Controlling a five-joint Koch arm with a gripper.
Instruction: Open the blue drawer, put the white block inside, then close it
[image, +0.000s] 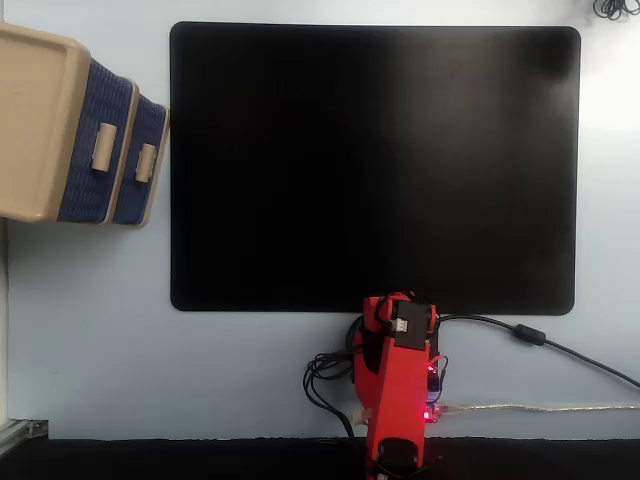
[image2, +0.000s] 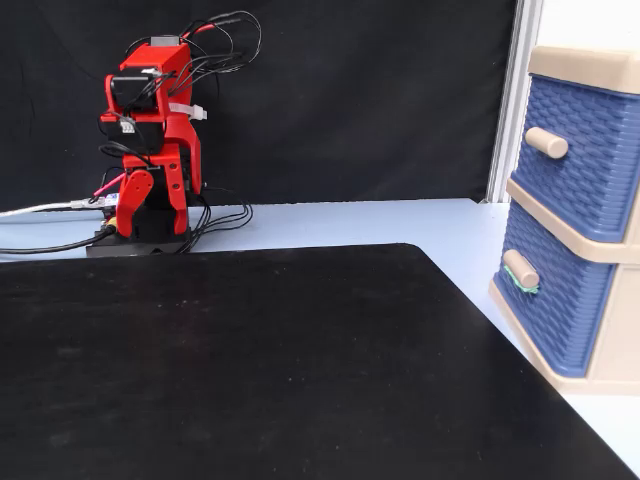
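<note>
Well apart: blue drawer (image2: 555, 300), folded fingers (image2: 138, 195).

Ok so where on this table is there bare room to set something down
The whole black mat is bare, from the cabinet with the blue drawer to its far right edge in the top-down fixed view. The light strip below the cabinet is free too. It is crowded only around the folded arm and its cables.

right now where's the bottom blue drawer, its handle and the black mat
bottom blue drawer (image2: 560, 315): a fixed view, on its woven front.
drawer handle (image2: 520, 270): same fixed view, on the beige knob's end.
black mat (image: 370, 160): a fixed view from above, on its bare middle.
</note>
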